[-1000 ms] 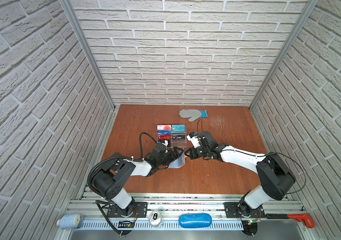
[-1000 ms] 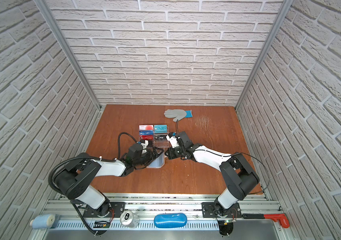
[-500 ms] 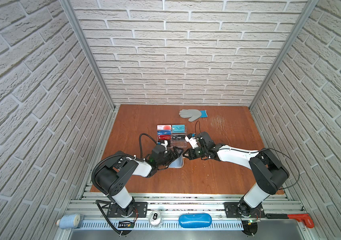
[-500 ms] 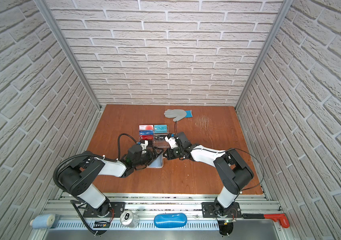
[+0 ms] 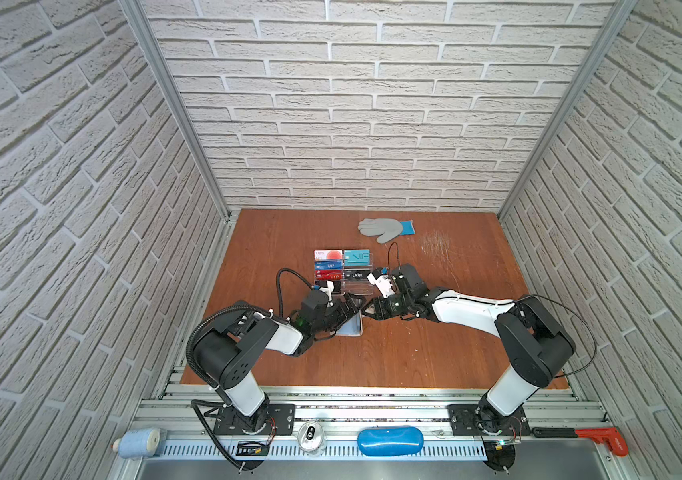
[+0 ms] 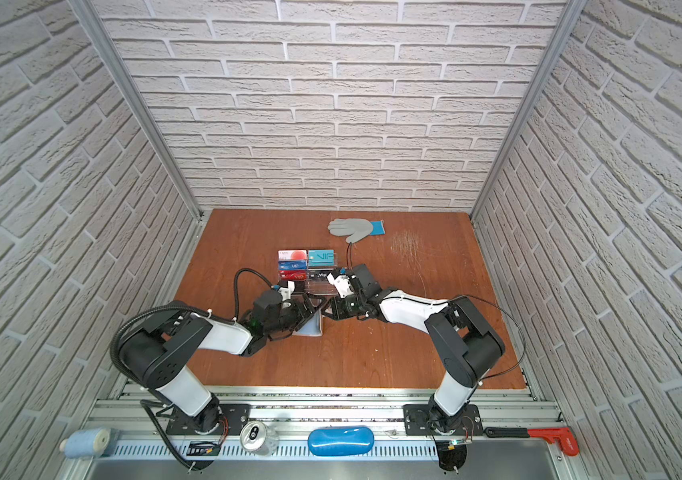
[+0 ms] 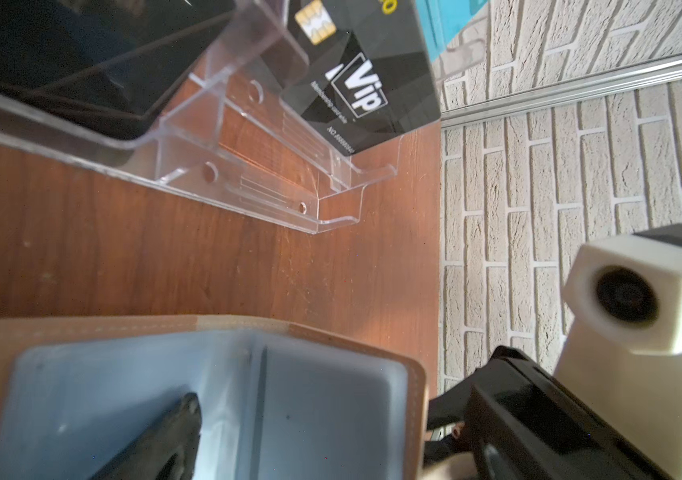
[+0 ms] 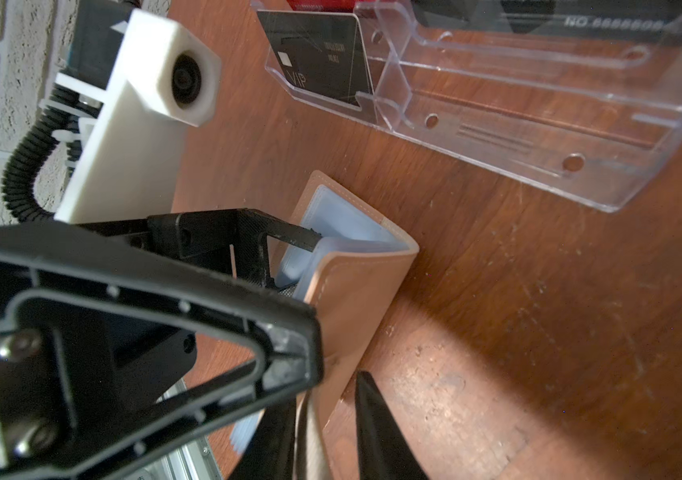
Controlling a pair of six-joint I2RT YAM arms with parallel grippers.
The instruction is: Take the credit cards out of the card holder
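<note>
The tan card holder (image 5: 352, 328) (image 6: 313, 327) lies half open on the wood floor, its grey-blue pages (image 7: 331, 395) showing. My left gripper (image 5: 345, 311) (image 8: 312, 286) is open wide, one finger (image 7: 175, 432) on a page inside the fold. My right gripper (image 5: 368, 312) (image 8: 327, 399) stands open, the holder's raised tan cover (image 8: 356, 299) between its parted fingers. Credit cards stand in the clear acrylic stand (image 5: 359, 287) (image 8: 539, 124): white with red circle (image 5: 327, 254), teal (image 5: 357, 257), blue (image 5: 328, 264), red (image 5: 329, 275) and black (image 7: 364, 75).
A grey glove with a blue cuff (image 5: 385, 228) lies at the back of the floor. On the front rail sit a thread spool (image 5: 139, 442), a can (image 5: 310, 434), a blue case (image 5: 389, 442) and a red-handled tool (image 5: 597, 436). Brick walls close three sides.
My right gripper's jaws have parted from a shut grip on the holder's cover, and it has edged toward the left gripper. The left gripper has stayed wide open in the holder.
</note>
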